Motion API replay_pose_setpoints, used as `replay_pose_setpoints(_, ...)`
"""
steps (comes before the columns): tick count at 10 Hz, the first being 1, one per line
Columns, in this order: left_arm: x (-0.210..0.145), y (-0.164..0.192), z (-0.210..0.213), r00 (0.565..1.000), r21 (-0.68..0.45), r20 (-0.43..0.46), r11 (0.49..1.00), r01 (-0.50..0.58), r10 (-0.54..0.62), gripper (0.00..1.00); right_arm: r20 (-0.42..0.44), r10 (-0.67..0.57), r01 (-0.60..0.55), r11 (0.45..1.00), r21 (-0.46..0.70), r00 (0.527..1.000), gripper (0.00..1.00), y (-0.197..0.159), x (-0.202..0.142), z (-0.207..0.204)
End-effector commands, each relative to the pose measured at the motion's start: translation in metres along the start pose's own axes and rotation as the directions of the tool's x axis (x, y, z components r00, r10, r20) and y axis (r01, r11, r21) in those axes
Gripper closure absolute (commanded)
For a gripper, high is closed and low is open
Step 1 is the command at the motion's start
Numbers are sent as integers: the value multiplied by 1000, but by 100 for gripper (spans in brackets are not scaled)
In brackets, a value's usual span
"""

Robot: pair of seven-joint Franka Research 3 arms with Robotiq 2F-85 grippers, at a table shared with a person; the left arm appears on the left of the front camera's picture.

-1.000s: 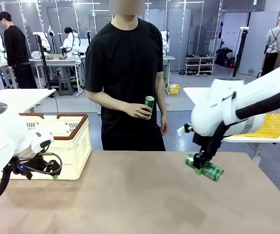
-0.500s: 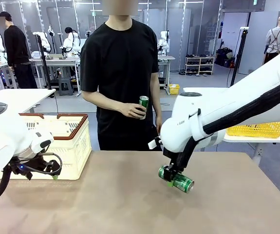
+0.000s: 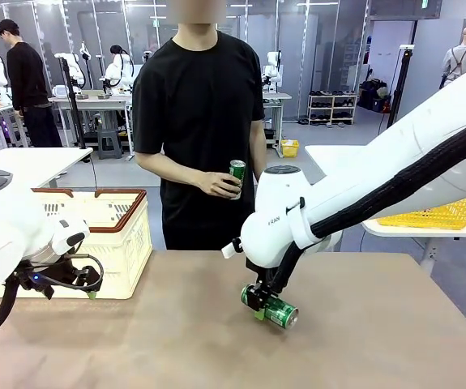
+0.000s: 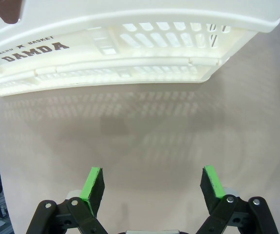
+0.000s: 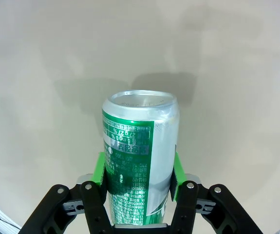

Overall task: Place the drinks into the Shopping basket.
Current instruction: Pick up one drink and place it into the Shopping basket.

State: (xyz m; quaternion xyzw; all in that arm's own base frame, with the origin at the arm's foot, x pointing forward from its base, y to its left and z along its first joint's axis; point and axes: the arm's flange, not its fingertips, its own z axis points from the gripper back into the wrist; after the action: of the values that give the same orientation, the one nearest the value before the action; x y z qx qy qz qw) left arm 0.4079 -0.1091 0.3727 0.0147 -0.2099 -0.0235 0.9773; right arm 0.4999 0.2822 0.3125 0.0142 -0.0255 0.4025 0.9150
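The right gripper (image 3: 258, 301) squeezes a green can (image 5: 140, 146) tight, with a green pad on each side of it. The can lies on its side, low over the middle of the table (image 3: 176, 348), and its silver top points away from the wrist. The basket (image 3: 131, 243) sits far off toward the robot's left, at the table's left end. Its open top is higher than the can. So the can probably has to go up, over the brown rim, and then down inside.

The left gripper (image 4: 152, 183) is right next to the basket, but its jaws are wide apart and hold nothing. Across the table, a person's hand (image 3: 219, 184) holds a second can (image 3: 237, 173) upright
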Motion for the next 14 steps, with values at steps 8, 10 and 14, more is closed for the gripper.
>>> replay_pose_setpoints(8,-1,0,-1,1000,6,-4,1000,14,-14,0,4,-18,18,999,-29,1000,86,16,19,-16)
replay_pose_setpoints(10,-1,0,-1,1000,6,-4,1000,14,-14,0,12,1,-1,999,-47,1000,22,18,17,-8)
replay_pose_setpoints(14,-1,0,-1,1000,6,-4,1000,14,-14,0,32,20,-17,996,-91,999,19,17,7,23)
